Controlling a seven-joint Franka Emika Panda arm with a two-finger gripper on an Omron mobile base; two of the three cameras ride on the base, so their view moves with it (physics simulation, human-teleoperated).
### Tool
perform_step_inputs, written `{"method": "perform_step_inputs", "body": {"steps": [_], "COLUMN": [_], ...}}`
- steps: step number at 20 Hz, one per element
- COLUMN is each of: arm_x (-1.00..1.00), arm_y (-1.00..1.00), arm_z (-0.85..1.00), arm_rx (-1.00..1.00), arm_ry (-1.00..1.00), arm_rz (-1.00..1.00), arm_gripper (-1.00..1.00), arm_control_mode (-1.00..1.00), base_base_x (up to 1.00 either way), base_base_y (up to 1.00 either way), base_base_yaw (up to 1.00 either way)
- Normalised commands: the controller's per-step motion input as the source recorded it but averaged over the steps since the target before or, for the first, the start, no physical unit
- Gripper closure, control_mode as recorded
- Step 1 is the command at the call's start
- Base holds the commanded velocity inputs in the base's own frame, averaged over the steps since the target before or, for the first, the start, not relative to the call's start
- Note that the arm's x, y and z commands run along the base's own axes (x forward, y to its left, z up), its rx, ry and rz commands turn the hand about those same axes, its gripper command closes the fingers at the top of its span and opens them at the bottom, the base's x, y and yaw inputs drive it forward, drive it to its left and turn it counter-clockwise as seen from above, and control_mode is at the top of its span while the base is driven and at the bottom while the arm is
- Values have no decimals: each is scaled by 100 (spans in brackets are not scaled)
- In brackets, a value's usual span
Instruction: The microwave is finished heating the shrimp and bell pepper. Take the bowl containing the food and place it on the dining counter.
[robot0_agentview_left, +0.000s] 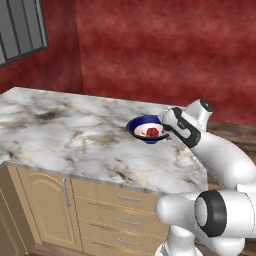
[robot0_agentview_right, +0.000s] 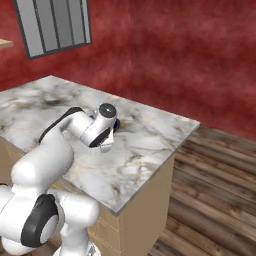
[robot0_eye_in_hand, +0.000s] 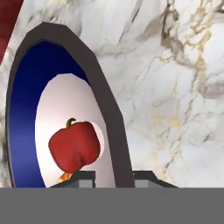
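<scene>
The bowl (robot0_agentview_left: 146, 129) is at the dining counter (robot0_agentview_left: 65, 135), pincer (robot0_eye_in_hand: 113, 176) clamped on its rim.

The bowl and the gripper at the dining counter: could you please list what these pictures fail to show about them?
- Shrimp: hand view, just an orange sliver, hidden by the bell pepper.
- Bowl: right base view, mostly hidden behind the hand; whether it rests on the dining counter cannot be told.
- Gripper: hand view, fingertips straddle the rim, cut off below.

A round dark-blue bowl with white inside (robot0_eye_in_hand: 26, 131) holds a red bell pepper (robot0_eye_in_hand: 75, 146) against veined white-grey marble counter (robot0_eye_in_hand: 175, 96).
</scene>
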Motion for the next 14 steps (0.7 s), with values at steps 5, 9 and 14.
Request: {"method": "perform_step_inputs", "body": {"steps": [5, 9, 14], "arm_x": [72, 9, 0], "arm_y": [0, 0, 0], "arm_z": [-56, -62, -68], "arm_rx": [-2, -1, -4], "arm_ry": [15, 1, -3], "arm_rz": [0, 0, 0], "arm_gripper": [100, 100, 100], "arm_control_mode": [-100, -100, -100], "base_base_x": [0, 0, 0], "base_base_y": [0, 0, 0], "base_base_yaw": [0, 0, 0]}}
